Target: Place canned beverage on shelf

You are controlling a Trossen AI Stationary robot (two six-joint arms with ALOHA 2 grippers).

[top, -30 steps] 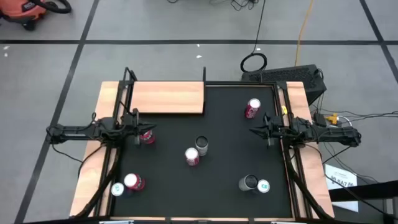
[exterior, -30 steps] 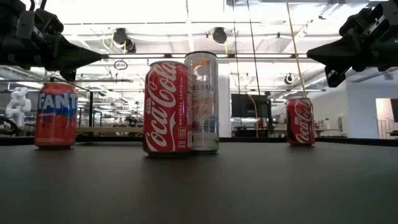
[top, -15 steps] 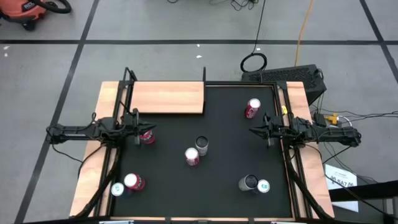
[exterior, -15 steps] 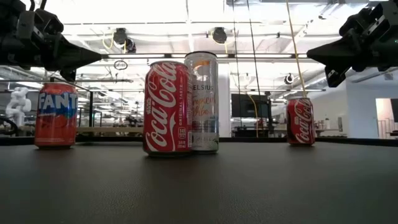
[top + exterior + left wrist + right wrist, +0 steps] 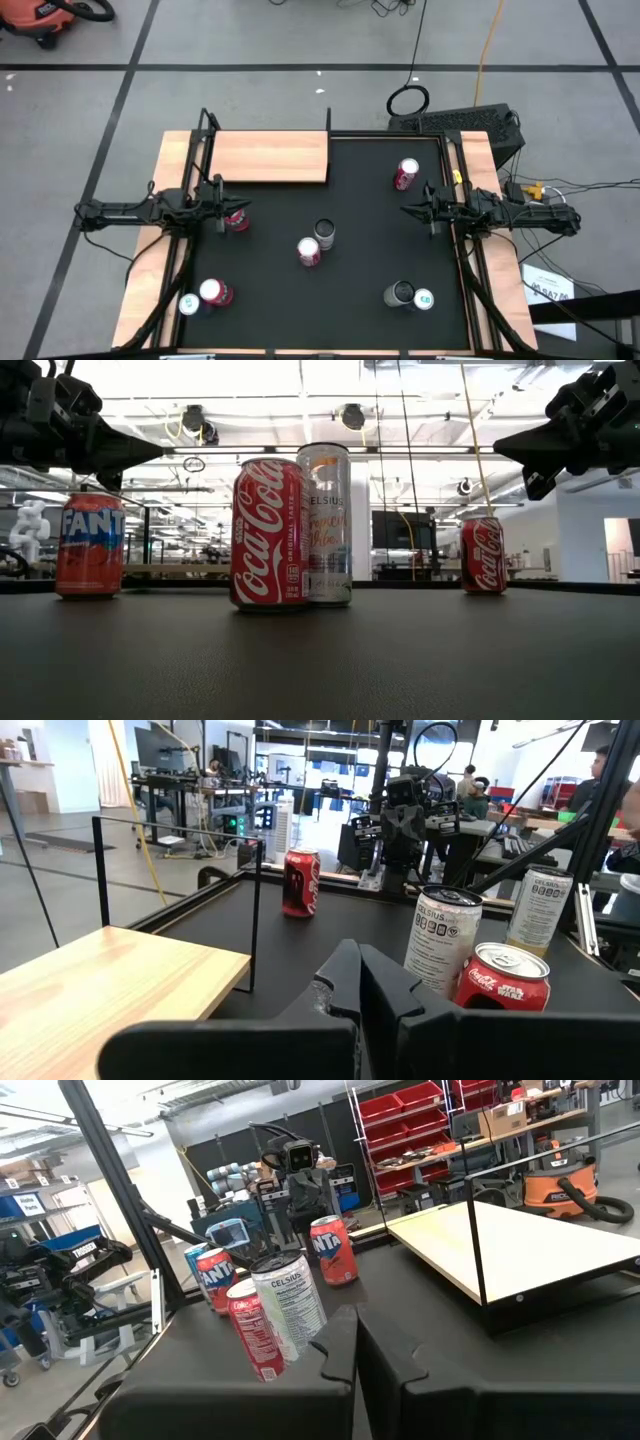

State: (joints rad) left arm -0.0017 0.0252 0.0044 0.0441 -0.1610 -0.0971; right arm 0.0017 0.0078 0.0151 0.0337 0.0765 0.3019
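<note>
Clearly nothing is held: both the left gripper [image 5: 238,208] and the right gripper [image 5: 406,210] hover with fingers together. Cans stand on the tabletop [image 5: 370,250], none on the shelf [image 5: 268,157]. The Coke can [image 5: 309,251] touches the silver can [image 5: 324,234], so grabbing either could topple its neighbour.

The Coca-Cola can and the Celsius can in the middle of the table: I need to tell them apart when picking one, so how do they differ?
The Coca-Cola can is red with white script; the Celsius can is silver-white with small print. The Coca-Cola can is wider and shorter; the Celsius can is slimmer and stands taller. In the low view the Coca-Cola can overlaps the Celsius can, so it is nearer that camera. Both stand upright, side by side on the black table, with no claw on them.
</note>
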